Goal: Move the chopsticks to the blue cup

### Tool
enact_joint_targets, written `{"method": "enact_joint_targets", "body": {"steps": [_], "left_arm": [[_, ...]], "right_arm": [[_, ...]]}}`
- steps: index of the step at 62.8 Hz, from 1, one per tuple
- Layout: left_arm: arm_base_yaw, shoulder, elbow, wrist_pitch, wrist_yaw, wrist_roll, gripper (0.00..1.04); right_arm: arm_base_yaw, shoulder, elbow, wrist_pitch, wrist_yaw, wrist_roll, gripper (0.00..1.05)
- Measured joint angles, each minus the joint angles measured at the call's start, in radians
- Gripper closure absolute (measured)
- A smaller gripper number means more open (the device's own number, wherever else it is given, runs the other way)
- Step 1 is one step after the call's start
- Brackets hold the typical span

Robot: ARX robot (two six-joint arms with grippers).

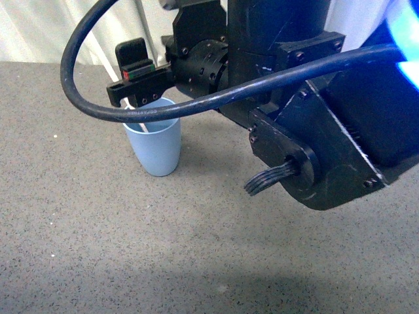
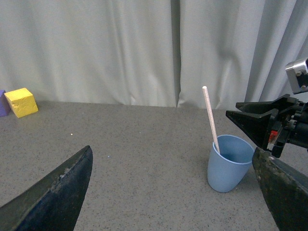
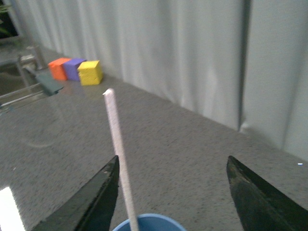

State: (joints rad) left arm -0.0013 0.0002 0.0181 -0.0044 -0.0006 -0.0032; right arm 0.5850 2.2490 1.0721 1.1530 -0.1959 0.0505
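Observation:
The blue cup [image 1: 155, 146] stands upright on the grey table, also seen in the left wrist view [image 2: 230, 165]. The chopsticks [image 2: 210, 118] stand in it as one pale stick leaning against the rim, the upper end well above the cup. My right gripper [image 1: 124, 75] hovers just over the cup, open. In its own view the stick [image 3: 117, 154] rises from the cup's rim [image 3: 149, 223] close beside one finger, with the gripper [image 3: 171, 192] not closed on it. My left gripper [image 2: 168, 202] is open and high over the table, a short way from the cup, holding nothing.
A yellow block [image 2: 21, 102] and a purple block [image 2: 2, 103] lie far off by the curtain; an orange block [image 3: 59, 68] sits beside them. A thick black cable [image 1: 85, 98] loops over the cup area. A white curtain [image 2: 120, 48] closes off the table's far edge.

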Motion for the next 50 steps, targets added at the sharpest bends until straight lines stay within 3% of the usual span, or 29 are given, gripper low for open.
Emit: {"method": "enact_joint_targets", "body": {"steps": [11,13,16,20,26,45,50], "left_arm": [[0.000,0.000,0.000,0.000,0.000,0.000,0.07],[0.000,0.000,0.000,0.000,0.000,0.000,0.07],[0.000,0.000,0.000,0.000,0.002,0.000,0.07],[0.000,0.000,0.000,0.000,0.000,0.000,0.07],[0.000,0.000,0.000,0.000,-0.001,0.000,0.07],[0.000,0.000,0.000,0.000,0.000,0.000,0.07],[0.000,0.000,0.000,0.000,0.000,0.000,0.07]], "right_arm": [[-0.014,-0.109,-0.110,0.021,0.124,0.031,0.07],[-0.010,-0.124,-0.129,0.025,0.228,0.019,0.12],[-0.015,-0.175,-0.217,0.065,0.523,-0.016,0.24],[-0.043,-0.246,-0.323,0.100,0.657,-0.029,0.35],[-0.109,-0.368,-0.472,0.137,0.657,-0.040,0.51],[-0.273,-0.668,-0.796,0.134,0.500,-0.048,1.04],[-0.303,-0.743,-0.847,0.113,0.465,-0.051,1.04]]}}
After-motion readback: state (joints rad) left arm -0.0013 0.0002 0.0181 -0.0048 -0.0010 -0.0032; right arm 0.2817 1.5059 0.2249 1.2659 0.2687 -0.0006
